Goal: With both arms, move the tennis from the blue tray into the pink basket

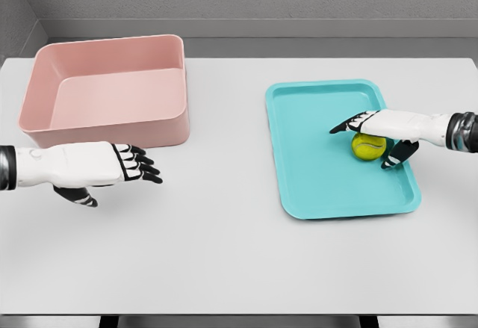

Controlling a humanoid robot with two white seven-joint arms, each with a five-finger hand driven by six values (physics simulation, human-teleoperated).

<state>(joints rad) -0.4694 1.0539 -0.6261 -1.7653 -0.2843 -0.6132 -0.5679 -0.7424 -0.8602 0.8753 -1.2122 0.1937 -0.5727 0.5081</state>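
Note:
A yellow-green tennis ball (368, 149) lies on the blue tray (314, 178), in its right half. My right hand (360, 140) comes in from the right and hovers right over the ball. Its fingers (349, 125) stretch leftward across the ball's top and its thumb (399, 155) hangs down beside the ball's right side; the hand is open, not closed around the ball. The pink basket (104, 130) stands at the far left, with nothing in it. My left hand (139, 165) floats open just in front of the basket's near wall, fingers pointing right.
The white table (224, 253) carries only the basket and the tray. A wide strip of bare tabletop separates them, and more bare surface runs along the near edge. A grey wall stands behind the table.

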